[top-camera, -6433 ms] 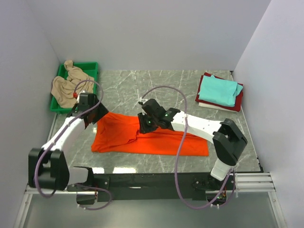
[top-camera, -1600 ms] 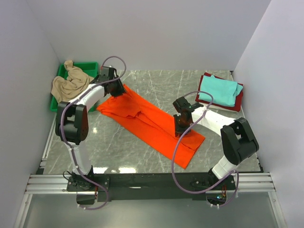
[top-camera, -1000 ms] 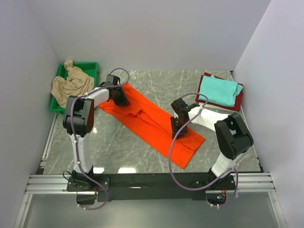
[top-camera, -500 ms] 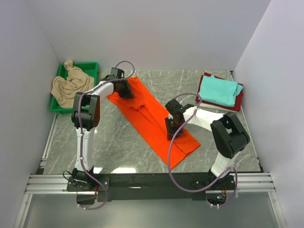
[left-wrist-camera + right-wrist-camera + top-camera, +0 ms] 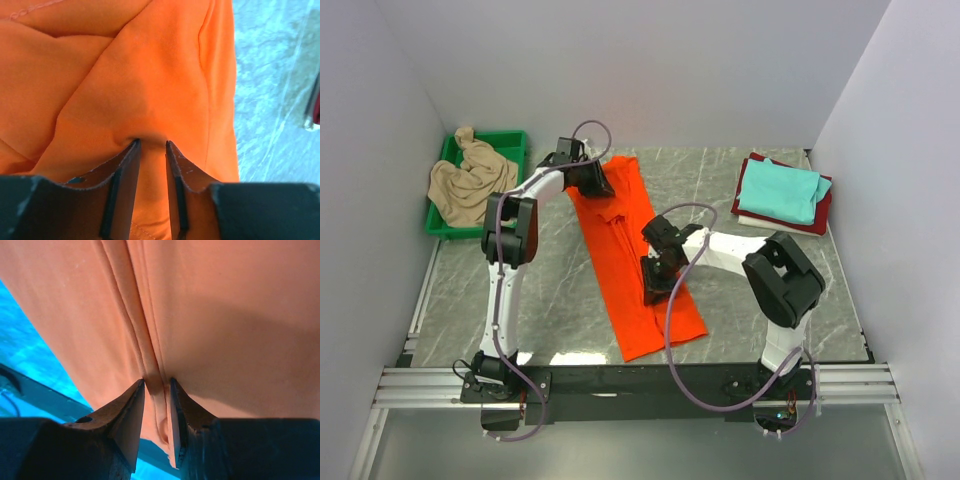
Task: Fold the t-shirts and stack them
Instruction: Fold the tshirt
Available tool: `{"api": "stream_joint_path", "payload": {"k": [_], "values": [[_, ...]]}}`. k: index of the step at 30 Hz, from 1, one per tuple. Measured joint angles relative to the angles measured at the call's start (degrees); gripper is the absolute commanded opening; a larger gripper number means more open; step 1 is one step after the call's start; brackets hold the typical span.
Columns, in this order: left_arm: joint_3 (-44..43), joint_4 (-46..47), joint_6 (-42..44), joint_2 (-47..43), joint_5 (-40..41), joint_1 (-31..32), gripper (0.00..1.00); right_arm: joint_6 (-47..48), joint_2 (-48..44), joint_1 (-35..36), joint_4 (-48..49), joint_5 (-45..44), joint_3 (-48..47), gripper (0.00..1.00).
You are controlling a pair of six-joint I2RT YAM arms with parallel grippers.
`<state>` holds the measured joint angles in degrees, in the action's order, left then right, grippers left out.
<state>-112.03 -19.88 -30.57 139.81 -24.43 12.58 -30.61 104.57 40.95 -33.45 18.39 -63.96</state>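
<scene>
The bright orange t-shirt [image 5: 628, 262] lies as a long folded strip on the marble table [image 5: 545, 290], running from the back middle toward the front edge. My left gripper [image 5: 601, 182] is at its far end, part open on the orange cloth [image 5: 150, 100]. Lower down the strip, my right gripper [image 5: 652, 288] is part open over a ridge of the same cloth [image 5: 210, 315]. A beige t-shirt [image 5: 466, 180] lies crumpled in the green tray [image 5: 516, 142]. A teal t-shirt [image 5: 778, 191] tops a folded stack over a dark red one [image 5: 820, 217] and a white one [image 5: 752, 222].
The green tray stands at the back left corner against the wall. The folded stack sits at the back right near the right wall. Both arms' cables loop above the table. The black frame rail [image 5: 640, 380] runs along the front edge.
Both grippers have swung the orange shirt round from a diagonal toward a near front-to-back line. The left gripper moved right along the back, the right gripper moved left and nearer.
</scene>
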Motion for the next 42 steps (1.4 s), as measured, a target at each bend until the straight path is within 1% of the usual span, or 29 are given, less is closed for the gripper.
{"api": "stream_joint_path", "payload": {"k": [5,8,11,14,17,21,24,27,30,34,37,40,42], "values": [[-1.99,2.27,-0.07,1.95,-3.5,0.0,0.39,-1.38,2.25,1.22,-0.02,1.6,-2.51,0.35],[-3.72,2.93,0.09,3.26,-4.96,0.17,0.44,-1.66,3.45,1.7,-0.15,2.27,-3.98,0.35],[-5.25,3.34,0.98,4.07,-5.73,0.63,0.51,-1.68,4.81,2.21,-0.37,2.93,-5.86,0.35],[-6.23,3.58,1.88,4.39,-5.7,1.25,0.55,-1.27,5.44,2.73,-0.5,3.3,-7.21,0.35],[-6.82,3.52,2.49,4.42,-5.66,1.66,0.62,-0.72,5.4,3.08,-1.29,4.0,-8.26,0.36],[-6.8,3.52,2.49,3.8,-5.31,1.88,0.66,0.72,3.69,3.19,-3.08,4.85,-9.18,0.36],[-4.37,3.26,2.4,1.09,-4.07,1.97,0.71,1.29,-0.7,3.23,-5.05,4.35,-8.76,0.36],[0.0,3.02,2.19,-4.68,-2.58,1.97,0.74,1.53,-6.67,3.3,-6.19,2.71,-6.8,0.36],[6.8,4.2,1.33,-14.64,-0.74,1.97,0.74,1.49,-12.22,3.32,-7.28,0.7,-2.62,0.37],[17.88,5.38,0.87,-31.15,3.21,2.38,0.74,1.33,-16.02,3.32,-9.03,-1.97,5.42,0.38],[26.1,5.11,0.76,-41.35,6.71,3.69,0.73,0.72,-17.46,3.32,-10.49,-3.69,10.8,0.38],[36.52,2.84,-0.07,-49.27,10.88,6.05,0.73,-0.13,-19.45,3.32,-11.58,-4.55,14.16,0.39],[43.65,-0.15,-0.85,-52.74,13.35,7.87,0.73,-0.79,-20.87,3.34,-11.67,-5.03,15.3,0.39]]}}
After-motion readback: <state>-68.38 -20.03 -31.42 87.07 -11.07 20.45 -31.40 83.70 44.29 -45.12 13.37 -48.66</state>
